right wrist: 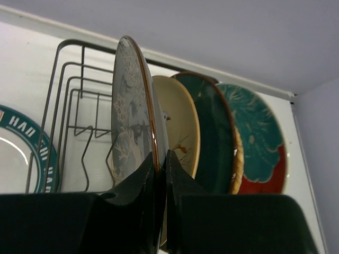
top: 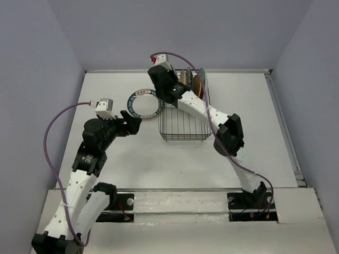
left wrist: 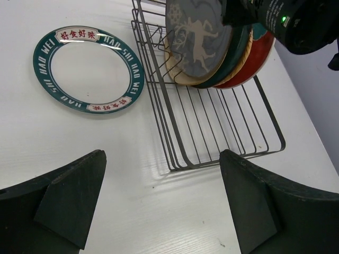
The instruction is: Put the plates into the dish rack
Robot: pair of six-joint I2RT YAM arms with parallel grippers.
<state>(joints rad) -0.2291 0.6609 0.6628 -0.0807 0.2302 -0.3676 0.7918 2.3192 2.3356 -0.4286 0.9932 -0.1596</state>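
The left gripper (top: pixel 131 121) hovered over the table (top: pixel 254 132) with its jaws spread wide, holding nothing. Just beyond it, the white plate with the dark teal rim (left wrist: pixel 89 69) lay flat on the table, left of the dish rack (left wrist: pixel 212 124). At the rack's far end the right gripper (right wrist: pixel 161 161) was clamped on the rim of the upright grey patterned plate (right wrist: pixel 130 121). To the right of that stood 4 more: the pale tan plate (right wrist: pixel 180 121), the dark teal plate (right wrist: pixel 212 137), the orange-brown plate (right wrist: pixel 237 156) showing only its edge, and the teal-and-red plate (right wrist: pixel 259 153).
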